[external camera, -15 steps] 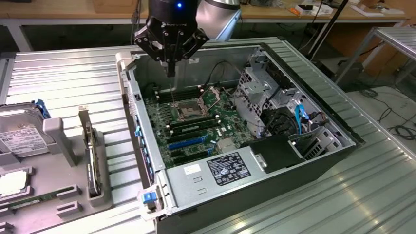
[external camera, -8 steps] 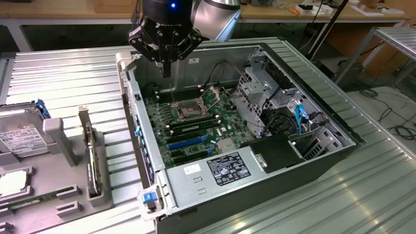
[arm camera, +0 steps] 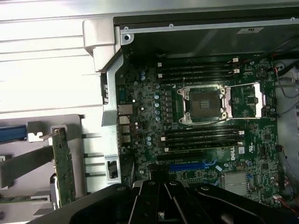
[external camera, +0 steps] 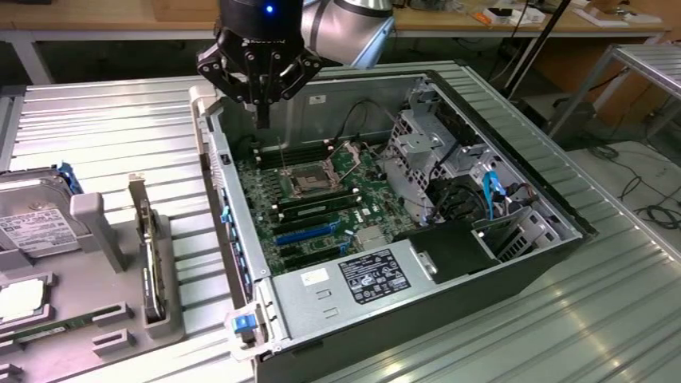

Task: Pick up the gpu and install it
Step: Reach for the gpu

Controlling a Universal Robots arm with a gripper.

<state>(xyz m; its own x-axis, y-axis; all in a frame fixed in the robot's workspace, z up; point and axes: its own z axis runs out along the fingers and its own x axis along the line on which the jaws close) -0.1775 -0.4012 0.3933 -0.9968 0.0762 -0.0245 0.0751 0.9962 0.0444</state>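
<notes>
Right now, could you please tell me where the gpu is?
The gpu stands on edge in a grey rack on the exterior view's left, outside the open computer case, between its side wall and the hard drive.

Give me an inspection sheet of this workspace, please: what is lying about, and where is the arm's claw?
Surface: ribbed metal table carrying an open computer case and a grey parts holder.
Job's things: gpu stands on edge in the holder, not yet in the case.
Clutter: hard drive and green memory stick, also at the holder.
Grippers: gripper hangs over the case's far end, apart from the gpu.
Cables: blue cable and black ones inside the case.
Surroundings: wooden bench behind; loose cables on the floor.
</notes>
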